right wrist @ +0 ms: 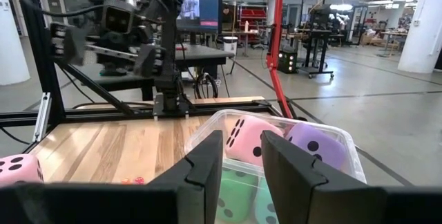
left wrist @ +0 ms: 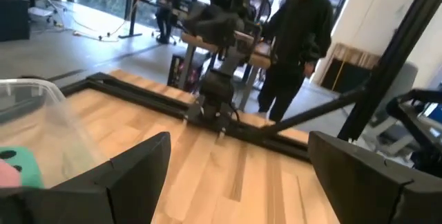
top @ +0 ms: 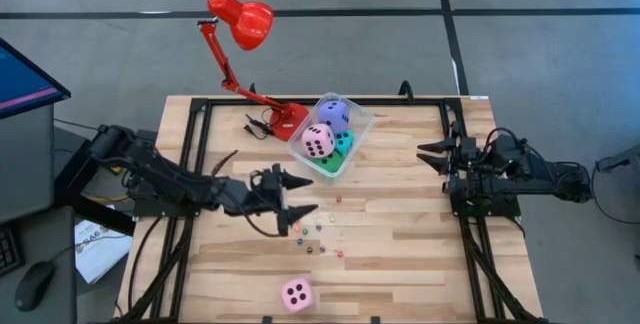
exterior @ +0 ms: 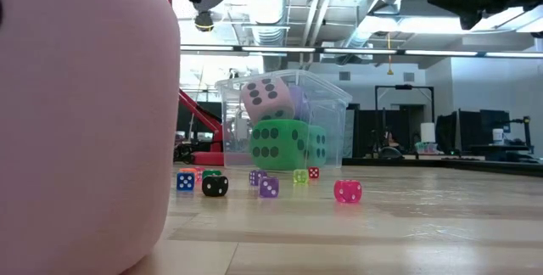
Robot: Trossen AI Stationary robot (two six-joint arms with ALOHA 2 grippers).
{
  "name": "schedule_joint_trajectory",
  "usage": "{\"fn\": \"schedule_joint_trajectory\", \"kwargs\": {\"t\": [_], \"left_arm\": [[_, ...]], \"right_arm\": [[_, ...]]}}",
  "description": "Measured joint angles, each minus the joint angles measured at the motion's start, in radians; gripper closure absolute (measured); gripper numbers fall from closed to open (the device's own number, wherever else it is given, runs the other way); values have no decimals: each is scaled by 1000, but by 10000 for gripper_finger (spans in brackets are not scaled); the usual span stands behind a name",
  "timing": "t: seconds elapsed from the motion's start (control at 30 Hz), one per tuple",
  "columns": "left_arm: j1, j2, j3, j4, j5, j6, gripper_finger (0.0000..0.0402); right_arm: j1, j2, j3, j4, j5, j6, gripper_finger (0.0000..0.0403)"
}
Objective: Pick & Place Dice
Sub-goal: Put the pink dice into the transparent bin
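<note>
Left gripper [top: 300, 196] hovers over the tiny dice [top: 318, 232] mid-bench, fingers spread and empty — the reach step. One pink cube [top: 297, 293] sits loose near the front edge; the rest fill the tub [top: 360, 121]. Next: drop and pinch. Right gripper [top: 432, 154] waits, fingers narrowly parted.

- Both arms: dark, near-black, matte, built from blocky segments joined at rounded joints.
- left tool [top: 300, 197]: two long black fingers tapering to sharp points; in the left wrist view the fingers [left wrist: 131, 165] are broad, flat, angular wedges.
- right tool [top: 432, 154]: same black pointed pair; in its wrist view the fingers [right wrist: 204, 169] are thick slabs with bevelled edges.
- Thin black cables loop along the left arm and around the right wrist.
</note>
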Motion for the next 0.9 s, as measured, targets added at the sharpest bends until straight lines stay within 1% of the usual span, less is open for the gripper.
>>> {"fn": "schedule_joint_trajectory", "kwargs": {"t": [0.17, 0.27, 0.4, 0.63, 0.8, 0.9], "left_arm": [[-66, 63, 83, -64, -25, -3, 69], [-111, 92, 124, -106, -62, -42, 69], [-165, 122, 182, -185, -84, -145, 69], [-239, 189, 259, -258, -84, -310, 69], [-285, 219, 270, -280, -80, -450, 69], [-311, 233, 270, -297, -54, -568, 69]], "right_arm": [[0, 0, 0, 0, 0, 0, 305], [0, 0, 0, 0, 0, 0, 305], [0, 0, 0, 0, 0, 3, 305], [0, 0, 0, 0, 0, 91, 305], [0, 0, 0, 0, 0, 95, 305], [0, 0, 0, 0, 0, 94, 305]]}}
